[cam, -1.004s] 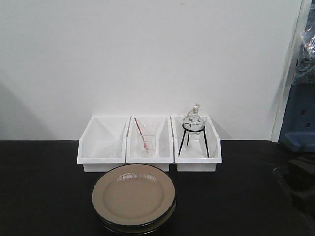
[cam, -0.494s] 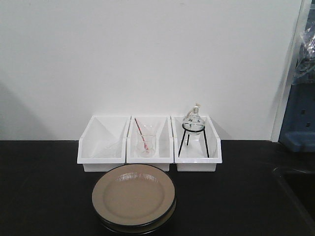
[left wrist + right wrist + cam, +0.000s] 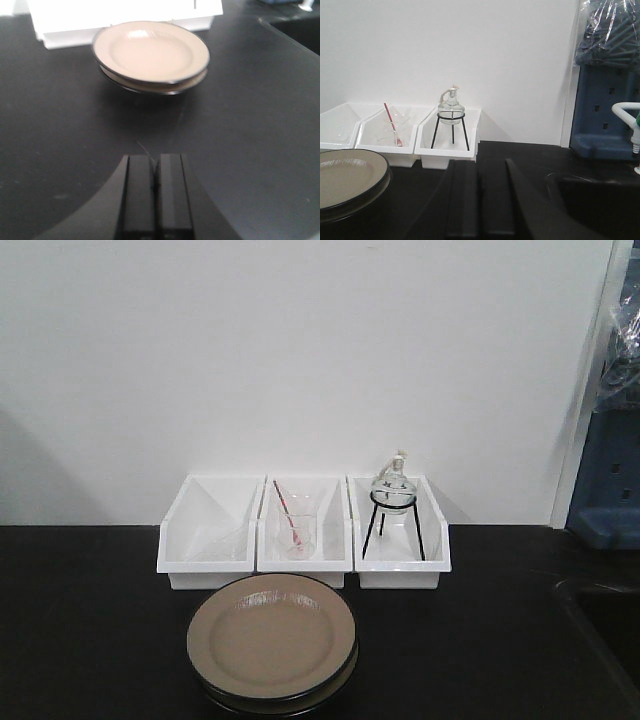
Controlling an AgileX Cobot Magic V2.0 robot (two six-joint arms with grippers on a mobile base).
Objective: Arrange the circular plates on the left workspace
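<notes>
1. The two circular plates sit stacked, tan faces up, the upper one slightly offset, on the black bench top, just in front of three white bins.
2. A second ago a dark shape, probably my right arm, showed at the right edge of the front view; it is gone now. I judge nothing has started: the plates are untouched.
3. My left gripper hovers near the stack, fingers pressed together, holding nothing.
4. My right gripper is likewise closed and empty, right of the plates.
5. The middle bin holds a beaker; the right bin holds a glass flask on a stand. A sink lies to the right. Nothing blocks the plates.
</notes>
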